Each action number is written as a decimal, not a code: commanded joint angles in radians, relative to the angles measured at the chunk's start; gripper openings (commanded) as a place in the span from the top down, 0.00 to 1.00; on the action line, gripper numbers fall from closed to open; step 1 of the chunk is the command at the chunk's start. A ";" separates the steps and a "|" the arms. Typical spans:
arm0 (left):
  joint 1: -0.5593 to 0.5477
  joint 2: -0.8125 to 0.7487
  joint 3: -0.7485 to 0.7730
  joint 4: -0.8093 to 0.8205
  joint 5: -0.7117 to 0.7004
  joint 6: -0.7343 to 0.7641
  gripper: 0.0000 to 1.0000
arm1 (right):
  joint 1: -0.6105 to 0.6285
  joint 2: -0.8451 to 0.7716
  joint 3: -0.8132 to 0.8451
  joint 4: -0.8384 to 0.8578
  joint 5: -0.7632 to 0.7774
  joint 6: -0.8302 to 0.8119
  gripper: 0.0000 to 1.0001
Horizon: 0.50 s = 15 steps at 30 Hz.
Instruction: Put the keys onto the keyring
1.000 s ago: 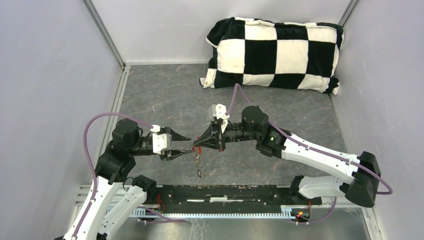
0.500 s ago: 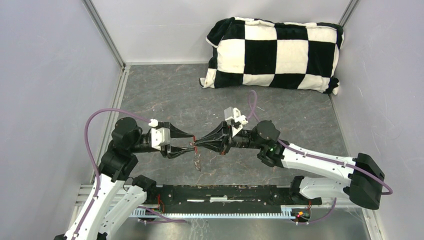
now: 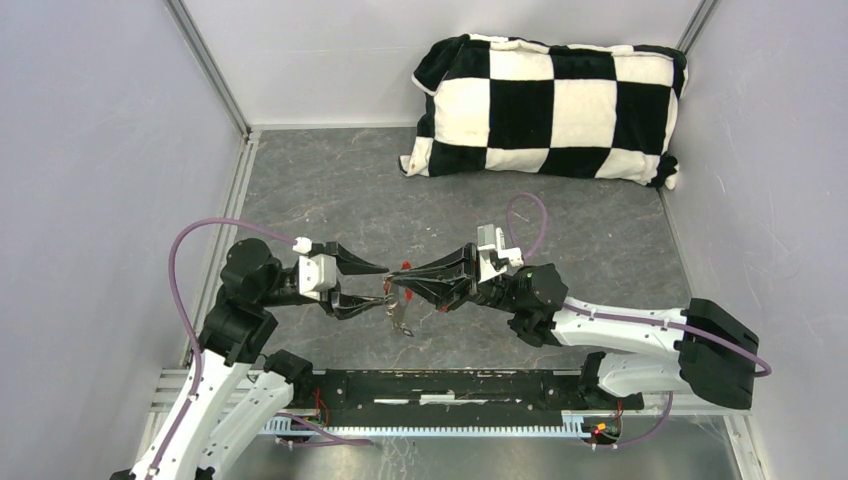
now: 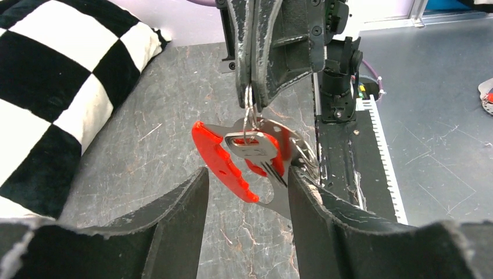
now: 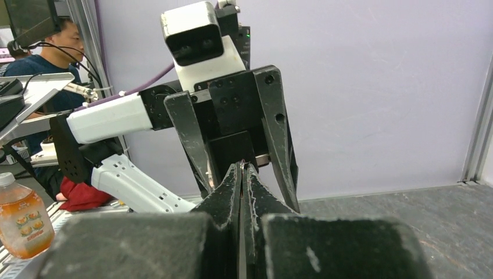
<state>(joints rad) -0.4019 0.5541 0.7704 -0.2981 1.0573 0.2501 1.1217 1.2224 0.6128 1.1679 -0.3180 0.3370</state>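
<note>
My right gripper (image 3: pixel 396 284) is shut on a thin silver ring (image 4: pixel 249 110) of the keyring and holds it above the floor. The red oval fob (image 4: pixel 222 161) hangs under it. So does a small key (image 4: pixel 252 143) with a red rectangle in its head, beside more silver rings (image 4: pixel 303 152). My left gripper (image 3: pixel 384 285) is open, its fingertips on either side of the hanging bundle (image 3: pixel 400 314). In the left wrist view a flat metal piece (image 4: pixel 280 201) touches my right-hand finger (image 4: pixel 317 218). The dark-headed key cannot be made out. In the right wrist view my fingers (image 5: pixel 242 174) are pressed together.
A black and white checked cushion (image 3: pixel 548 108) lies at the back right of the grey marbled floor (image 3: pixel 330 195). The black base rail (image 3: pixel 450 385) runs along the near edge. Grey walls close in both sides.
My right arm has risen a little, its wrist turning, while its fingertips stayed at the bundle. My left gripper has risen slightly and stays open around the hanging keyring.
</note>
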 commanded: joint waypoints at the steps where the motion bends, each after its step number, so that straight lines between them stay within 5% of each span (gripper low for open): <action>1: -0.005 -0.005 -0.020 0.112 -0.021 -0.097 0.41 | 0.019 0.021 0.024 0.154 0.027 0.005 0.99; 9: -0.006 0.034 -0.026 0.331 -0.031 -0.296 0.41 | 0.033 0.063 0.028 0.206 0.039 -0.002 0.99; 15: -0.007 0.026 -0.011 0.229 0.009 -0.224 0.41 | 0.035 0.080 0.038 0.227 0.042 0.000 0.99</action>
<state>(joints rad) -0.4019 0.5884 0.7406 -0.0479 1.0321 0.0250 1.1496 1.3003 0.6128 1.3132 -0.2867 0.3401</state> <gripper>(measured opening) 0.589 0.012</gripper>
